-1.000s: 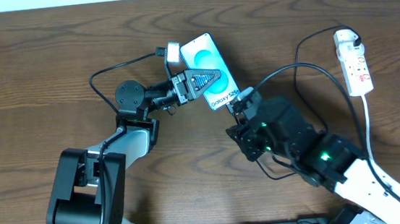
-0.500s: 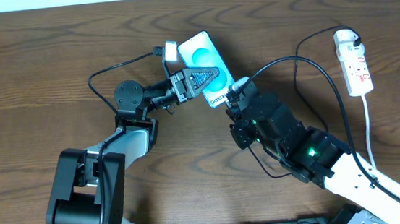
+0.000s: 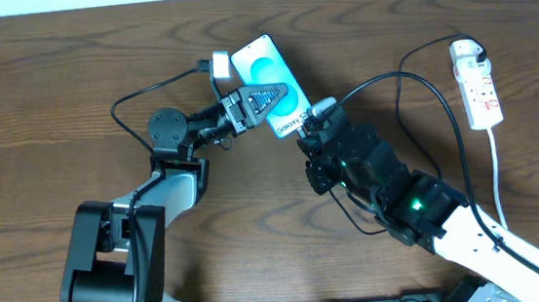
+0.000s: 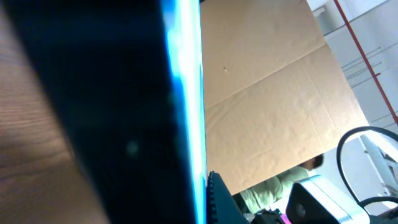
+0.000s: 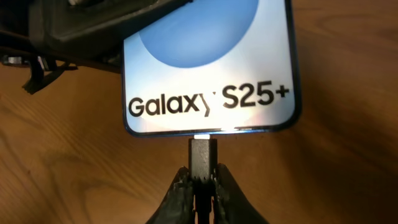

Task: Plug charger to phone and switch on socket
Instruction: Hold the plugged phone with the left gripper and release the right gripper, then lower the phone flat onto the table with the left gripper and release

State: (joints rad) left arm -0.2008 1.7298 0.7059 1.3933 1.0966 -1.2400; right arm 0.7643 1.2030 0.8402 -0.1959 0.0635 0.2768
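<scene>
Dark wooden tabletop, left gripper clamps the slim blue-screened phone mid-table, right gripper pinches the black charger cable's connector tip against its bottom edge, maybe half-seated, and the white power-strip socket far right looks not yet switched.

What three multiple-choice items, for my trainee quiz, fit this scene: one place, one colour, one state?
1. Where in the overhead view is the socket? A far left; B far right; C centre.
2. The charger has what colour? A black; B red; C yellow.
3. The right gripper is? A open; B out of view; C shut on the charger.
Answers: B, it lies by the right edge; A, its tip and cable are black; C, it pinches the tip at the bottom edge of the phone.
</scene>
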